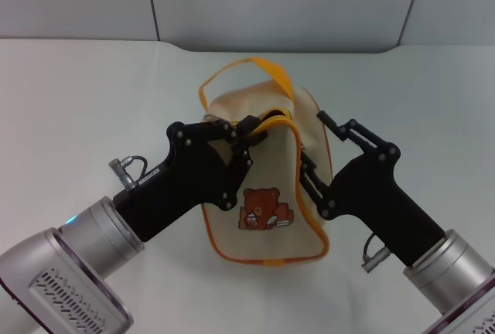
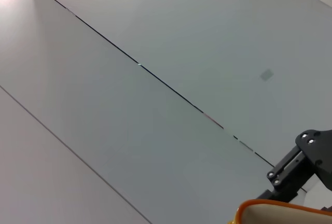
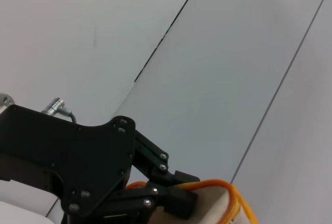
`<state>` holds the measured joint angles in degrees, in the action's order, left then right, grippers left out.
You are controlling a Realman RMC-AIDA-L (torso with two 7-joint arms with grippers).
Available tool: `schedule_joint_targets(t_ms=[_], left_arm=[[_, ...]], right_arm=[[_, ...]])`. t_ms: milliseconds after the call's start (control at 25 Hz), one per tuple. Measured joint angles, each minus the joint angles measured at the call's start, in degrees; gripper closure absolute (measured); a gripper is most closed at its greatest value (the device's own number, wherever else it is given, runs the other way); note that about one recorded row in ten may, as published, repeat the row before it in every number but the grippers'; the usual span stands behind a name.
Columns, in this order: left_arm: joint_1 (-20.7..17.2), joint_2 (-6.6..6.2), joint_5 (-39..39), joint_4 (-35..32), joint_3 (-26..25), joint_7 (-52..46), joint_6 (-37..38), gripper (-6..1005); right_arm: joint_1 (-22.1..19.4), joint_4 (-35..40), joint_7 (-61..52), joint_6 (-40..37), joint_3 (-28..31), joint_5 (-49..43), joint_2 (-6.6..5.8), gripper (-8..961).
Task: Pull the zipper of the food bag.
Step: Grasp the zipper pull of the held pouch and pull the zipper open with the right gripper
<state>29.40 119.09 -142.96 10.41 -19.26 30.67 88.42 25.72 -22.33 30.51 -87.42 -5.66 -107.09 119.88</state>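
The small boxy beige fabric food bag (image 1: 267,187), trimmed in orange piping and printed with a brown bear, is seen near the middle of the white table (image 1: 85,94), standing between the two arms. The black left tool (image 1: 254,127) is pressed together at the bag's upper orange-trimmed edge, apparently on the fabric beside the zip, though the small tab itself is not clearly seen. The black right tool (image 1: 311,147) is placed against the bag's right side; one finger is spread out beyond the bag and the other lies against the fabric, so the fabric is not pinched.

For the pull to be done well, the bag should be braced by the left tool while the right tool is drawn steadily along the zip line, kept level with the edge so the fabric is not bunched.

Counted: one bag, one orange loop handle (image 1: 267,71), one bear print (image 1: 263,207), two tools.
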Motion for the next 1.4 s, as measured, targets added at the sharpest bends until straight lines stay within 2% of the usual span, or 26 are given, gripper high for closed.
schedule_joint_targets(t_ms=[80, 280, 480, 720, 800, 920, 1080, 1160, 1280, 1400], left_arm=[[-0.01, 0.0, -0.03, 0.0, 0.01, 0.0, 0.0, 876], [0.01, 0.0, -0.06, -0.03, 0.1, 0.0, 0.0, 872], [0.04, 0.0, -0.05, -0.04, 0.1, 0.0, 0.0, 869], [-0.06, 0.0, -0.03, -0.03, 0.03, 0.0, 0.0, 864], [-0.07, 0.0, -0.03, -0.03, -0.07, -0.02, -0.01, 863], [-0.08, -0.06, -0.01, -0.04, -0.22, -0.09, -0.01, 861], [0.01, -0.08, 0.02, -0.23, -0.26, -0.26, -0.2, 858], [0.04, -0.09, 0.02, -0.3, -0.26, -0.3, -0.33, 856], [0.04, 0.0, -0.06, -0.16, -0.24, -0.31, -0.51, 854], [0.04, 0.0, 0.1, -0.08, -0.26, -0.39, -0.53, 852]], right_arm=[[0.03, 0.0, 0.01, 0.12, -0.13, 0.0, 0.0, 279], [-0.08, 0.0, 0.08, 0.15, -0.15, 0.0, 0.0, 486], [0.01, 0.11, 0.09, 0.3, -0.23, -0.04, 0.0, 732], [0.03, 0.26, 0.1, 0.88, -0.27, -0.05, 0.0, 936], [-0.94, 0.37, 0.1, 1.64, -0.35, -0.06, 0.01, 955], [-4.73, 0.69, -0.24, 4.01, -0.74, -0.06, 0.01, 955], [-12.92, 1.87, -0.37, 5.93, -1.71, -0.07, 0.01, 955], [-15.73, 2.67, -0.38, 5.64, -2.92, -0.07, 0.01, 956], [-17.58, 3.27, -0.46, 4.7, -3.69, 0.02, 0.01, 956], [-18.64, 3.52, -1.24, 0.53, -3.84, 0.14, -0.04, 956]])
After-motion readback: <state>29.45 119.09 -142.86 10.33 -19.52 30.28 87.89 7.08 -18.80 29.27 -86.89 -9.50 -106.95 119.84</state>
